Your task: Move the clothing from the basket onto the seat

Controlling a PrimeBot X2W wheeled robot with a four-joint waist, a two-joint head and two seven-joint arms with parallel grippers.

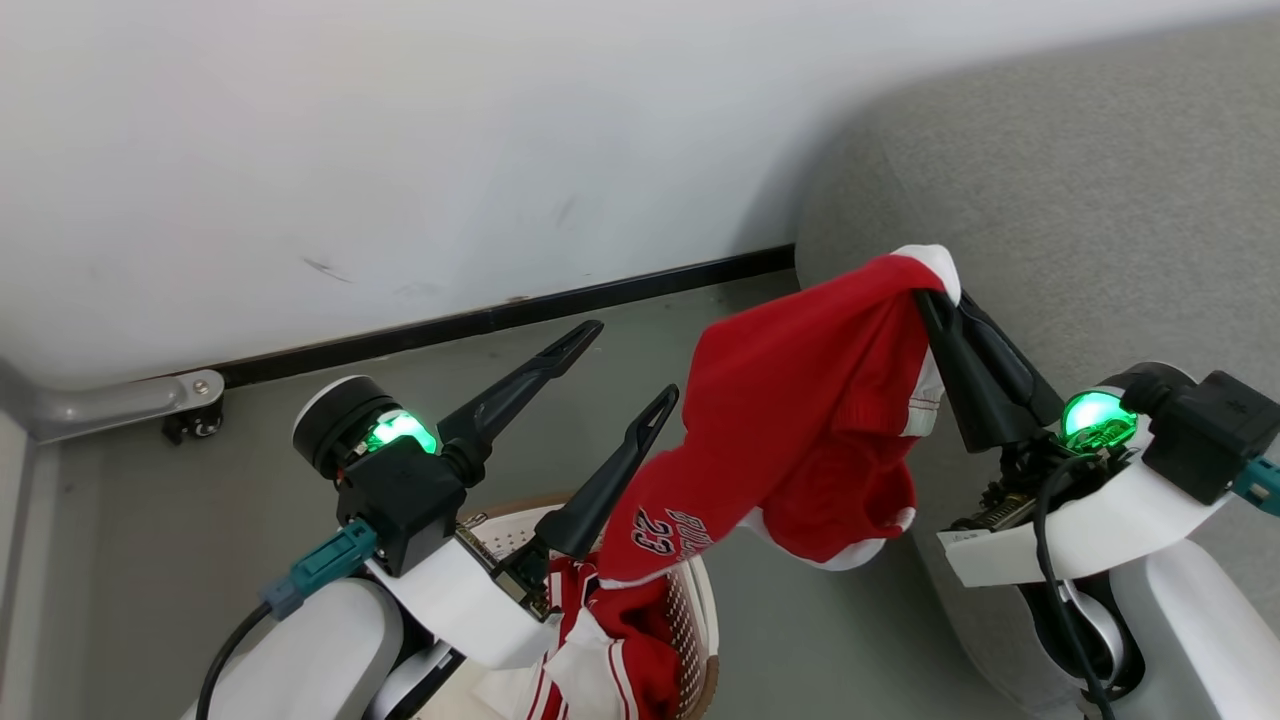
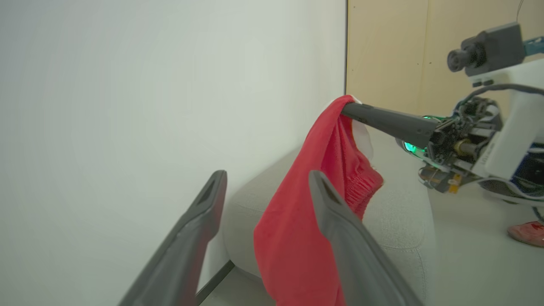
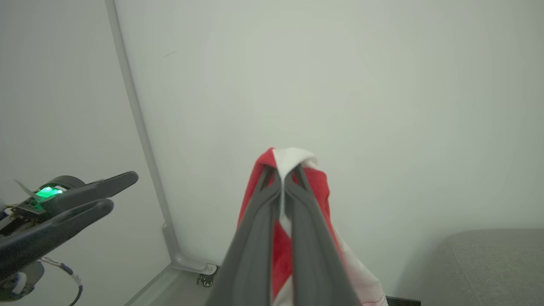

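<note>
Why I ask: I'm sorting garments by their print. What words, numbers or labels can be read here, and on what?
"23": printed on the red garment that the right gripper holds up, near the garment's lower end.
Lettering beside the "23": creased and cut off by a fold, so it cannot be read in full.
No other text can be read.

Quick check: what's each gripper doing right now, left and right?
Left gripper: open, holding nothing.
Right gripper: closed on the red garment, pinched at its white-trimmed edge.
</note>
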